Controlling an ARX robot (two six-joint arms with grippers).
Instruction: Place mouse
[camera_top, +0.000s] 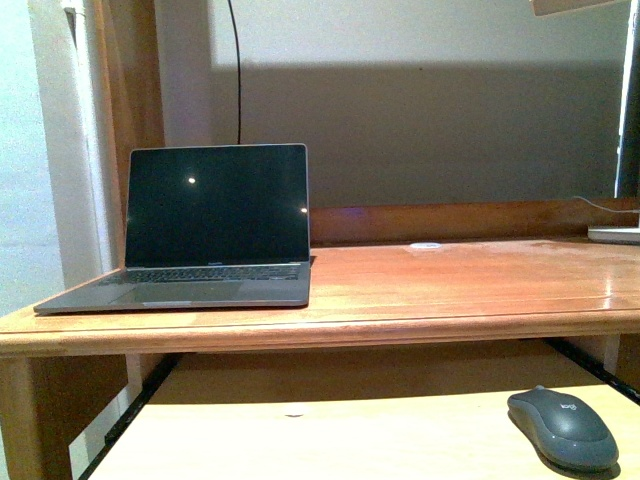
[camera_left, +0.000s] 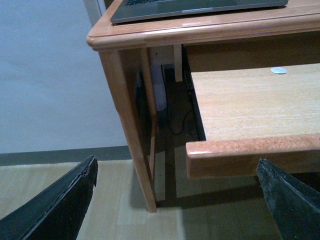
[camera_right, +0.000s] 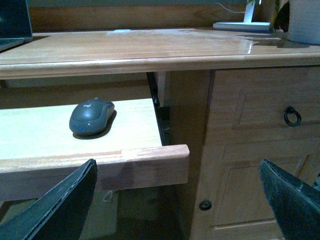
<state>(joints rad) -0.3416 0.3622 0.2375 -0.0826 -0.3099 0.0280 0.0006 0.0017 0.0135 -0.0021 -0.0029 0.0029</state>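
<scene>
Right claw (camera_right: 177, 165): two black fingers spread wide, nothing between them, hanging short of the pull-out tray's front lip. Left claw (camera_left: 176, 161): also spread and empty, off by the desk's left leg, well away from the job.

Small dark grey domed oval plastic mouse (camera_top: 563, 428) sits lower right of the front frame, flat on the pale wooden pull-out tray (camera_top: 330, 440), near the tray's right edge and the black slide rail. It is untouched and not yet picked.

Risks, as judgement:
- The domed, smooth shell could squirt out of a pinch set too high on the curve.
- A nudge before closing could push the mouse sideways toward the rail gap at the tray's right edge.
- The reddish-brown wooden desk top (camera_top: 470, 290) overhangs the tray, so a straight-up lift may knock the claw or mouse against its rounded edge. Pull back first.
- Pressing down could shove the tray inward on its slides.
- If the spot is on the desk top, the open grey laptop (camera_top: 215, 225) at centre left and the small white flat disc (camera_top: 425, 245) at mid frame are obstacles.
</scene>
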